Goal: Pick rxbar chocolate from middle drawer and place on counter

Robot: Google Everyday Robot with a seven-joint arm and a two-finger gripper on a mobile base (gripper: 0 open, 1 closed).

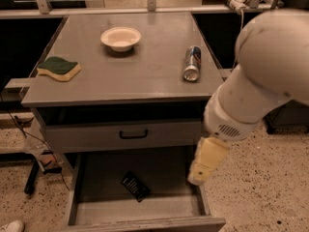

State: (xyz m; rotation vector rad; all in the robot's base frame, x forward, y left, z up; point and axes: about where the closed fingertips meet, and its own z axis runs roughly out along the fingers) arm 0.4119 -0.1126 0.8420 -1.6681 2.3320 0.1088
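The rxbar chocolate (135,186), a small flat black wrapper with white lettering, lies on the floor of the open middle drawer (166,175), left of centre and turned at an angle. My gripper (206,161), cream-coloured and pointing down, hangs over the drawer's right side, above and to the right of the bar and apart from it. It holds nothing that I can see. The grey counter (145,76) tops the cabinet above the drawer.
On the counter stand a white bowl (120,38) at the back, a green-and-yellow sponge (59,68) at the left edge and a blue-silver can (192,63) lying at the right. A closed drawer front with a black handle (133,135) overhangs the open drawer.
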